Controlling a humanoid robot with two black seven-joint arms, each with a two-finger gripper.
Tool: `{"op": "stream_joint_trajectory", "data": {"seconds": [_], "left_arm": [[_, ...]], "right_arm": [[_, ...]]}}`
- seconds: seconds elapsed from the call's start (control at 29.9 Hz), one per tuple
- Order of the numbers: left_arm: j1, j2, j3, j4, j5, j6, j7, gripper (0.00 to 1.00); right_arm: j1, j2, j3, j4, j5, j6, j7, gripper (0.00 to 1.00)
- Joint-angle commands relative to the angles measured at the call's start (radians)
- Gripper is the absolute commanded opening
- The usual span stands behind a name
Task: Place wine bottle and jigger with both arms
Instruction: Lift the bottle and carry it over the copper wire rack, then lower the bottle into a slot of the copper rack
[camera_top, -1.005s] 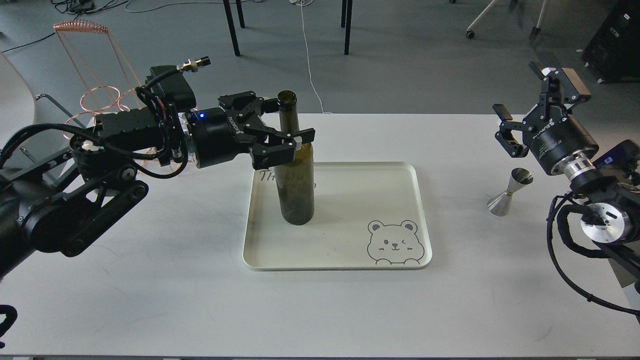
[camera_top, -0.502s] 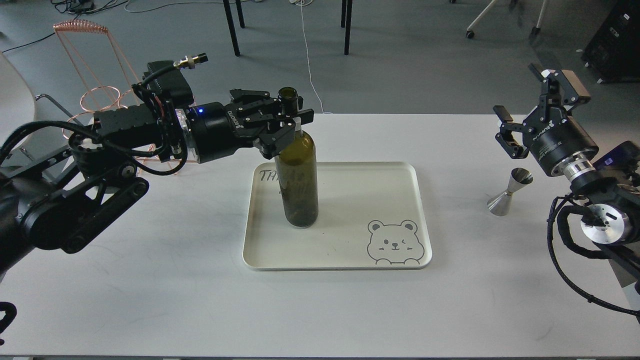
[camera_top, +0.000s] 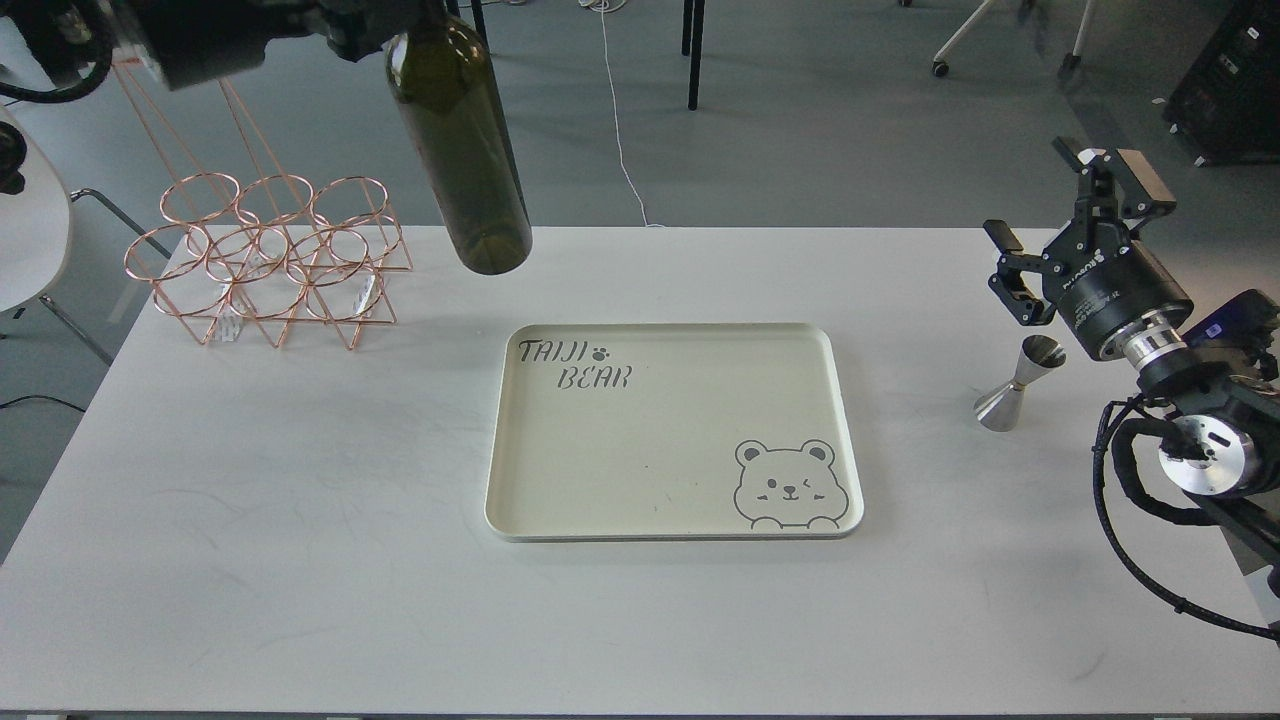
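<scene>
The wine bottle (camera_top: 465, 150) hangs in the air at the upper left, tilted, its base above the table's back edge and its neck cut off by the top of the view. My left gripper (camera_top: 375, 18) shows only partly at the top edge and holds the bottle by its upper part. The jigger (camera_top: 1015, 385) stands upright on the table at the right, right of the tray. My right gripper (camera_top: 1040, 225) is open and empty, just behind and above the jigger, apart from it.
A cream tray (camera_top: 845, 420) with a bear drawing lies at the table's middle with nothing on it. A copper wire rack (camera_top: 270, 260) stands at the back left, left of the hanging bottle. Chair and table legs stand on the floor behind.
My left gripper has lifted the wine bottle off the tray, up and to the left, toward the rack. The right arm has barely moved.
</scene>
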Motion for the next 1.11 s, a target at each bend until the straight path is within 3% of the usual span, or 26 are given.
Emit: {"op": "stream_joint_trajectory", "data": {"seconds": [0.0,0.2,0.37,1.07], "left_arm": [[-0.003,0.010,0.002,0.095,0.017,0.000,0.000,0.10],[0.004,0.007,0.008,0.201,0.057,0.042,0.000,0.10],[-0.017,0.007,0.111,0.268,0.049,0.084,0.000,0.10],[-0.009,-0.010,0.146,0.320,0.031,0.123,0.000,0.10]], "right_arm": [[0.000,0.015,0.000,-0.007,-0.003,0.000,0.000,0.97],[0.000,0.028,0.000,-0.013,-0.028,0.000,0.000,0.97],[0.000,0.027,0.000,-0.013,-0.029,-0.001,0.000,0.97],[-0.006,0.025,0.008,-0.008,-0.028,-0.001,0.000,0.97]]}}
